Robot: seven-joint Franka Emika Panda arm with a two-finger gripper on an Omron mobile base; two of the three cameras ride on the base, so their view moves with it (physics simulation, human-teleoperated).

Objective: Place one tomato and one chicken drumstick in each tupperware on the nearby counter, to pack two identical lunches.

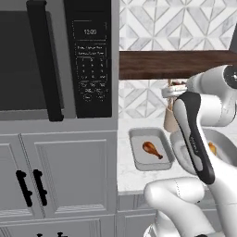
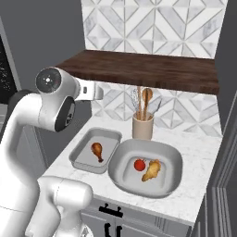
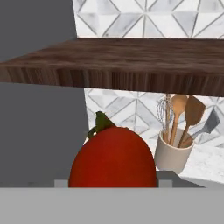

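Fingers gripping red tomato (image 3: pixel 113 158), green stem up, wooden shelf (image 3: pixel 131 61) above

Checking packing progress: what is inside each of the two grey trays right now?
The narrower tupperware holds one chicken drumstick and no tomato. The wider tupperware holds a tomato and a drumstick. In the left base view the arm covers most of the wider one.
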